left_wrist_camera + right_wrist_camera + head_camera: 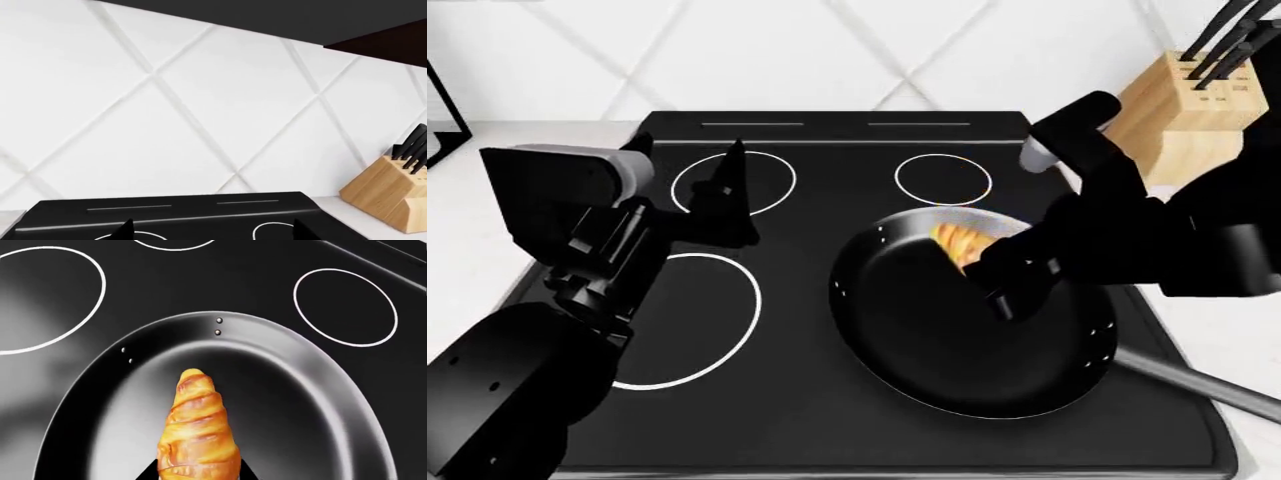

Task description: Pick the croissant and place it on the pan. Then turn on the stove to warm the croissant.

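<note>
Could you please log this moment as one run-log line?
right gripper: holding croissant over pan | left gripper: idle above stove | knobs: unseen

Bright, even, sharp renders; soft pan [320, 405] sheen.

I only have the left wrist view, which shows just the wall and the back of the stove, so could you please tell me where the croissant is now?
Observer: The croissant is over the pan, gripped by the right pincer.
Operator: Has it touched down on the pan?
Observer: I cannot tell. The head view shows it over the pan's far half, partly hidden behind the arm.
Operator: And where is my left pincer?
Observer: The left pincer is open and empty, over the rear left burner ring.
</note>
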